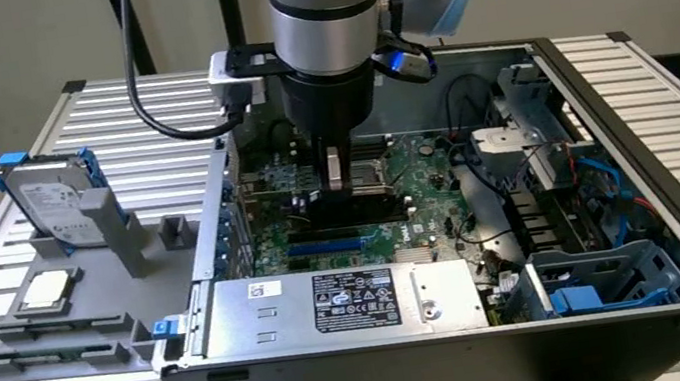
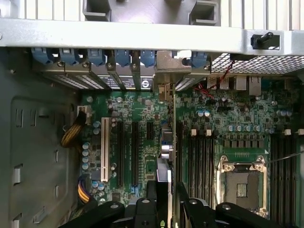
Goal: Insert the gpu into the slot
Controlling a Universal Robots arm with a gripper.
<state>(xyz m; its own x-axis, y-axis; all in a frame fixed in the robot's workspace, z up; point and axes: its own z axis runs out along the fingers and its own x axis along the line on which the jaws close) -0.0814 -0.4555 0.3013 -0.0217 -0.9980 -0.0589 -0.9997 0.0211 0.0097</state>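
The tool (image 1: 336, 181) grips the graphics card (image 1: 336, 213) on its edge, inside the computer case (image 1: 474, 363), just above the blue slot (image 1: 328, 247). I judge that lowering is in hand; it needs the card's edge exactly in line with the slot.

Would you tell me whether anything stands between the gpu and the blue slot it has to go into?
Nothing visible does. The gripper holds the gpu upright, close over the slot, which lies bare in the exterior view.
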